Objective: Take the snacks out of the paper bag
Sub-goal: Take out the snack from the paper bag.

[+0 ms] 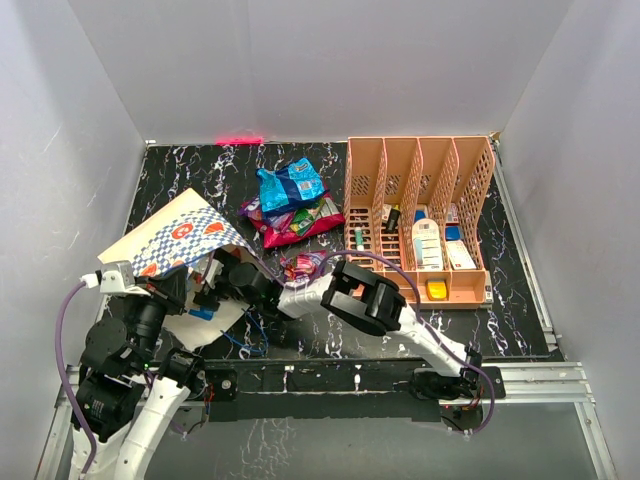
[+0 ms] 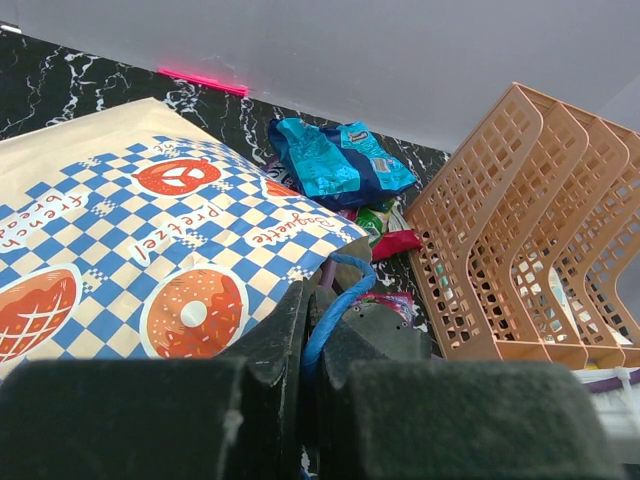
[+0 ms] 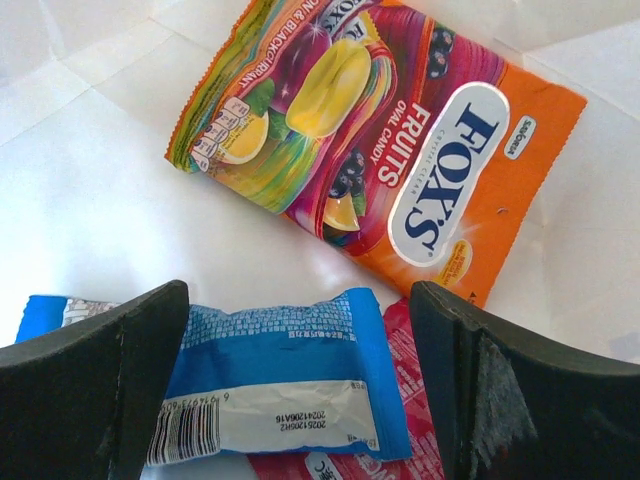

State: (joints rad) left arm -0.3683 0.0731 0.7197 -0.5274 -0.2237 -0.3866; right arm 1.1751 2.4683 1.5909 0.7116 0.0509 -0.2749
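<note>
The cream paper bag [image 1: 170, 235] with the blue checkered band lies on its side at the left, mouth toward the middle; it also shows in the left wrist view [image 2: 150, 240]. My left gripper [image 1: 200, 292] [image 2: 312, 300] is shut on its blue cord handle [image 2: 338, 290]. My right gripper [image 1: 245, 280] [image 3: 300, 380] is open inside the bag, its fingers either side of a blue snack packet [image 3: 280, 380]. An orange Fox's packet [image 3: 400, 150] and a red packet [image 3: 405, 400] lie on the bag's white inside. Several snacks [image 1: 292, 200] [image 2: 335, 160] lie piled on the table to the right of the bag.
A peach slotted organizer [image 1: 420, 220] [image 2: 520, 220] with small bottles and boxes stands at the right. A small pink packet [image 1: 300, 265] lies by my right forearm. Grey walls close the table on three sides.
</note>
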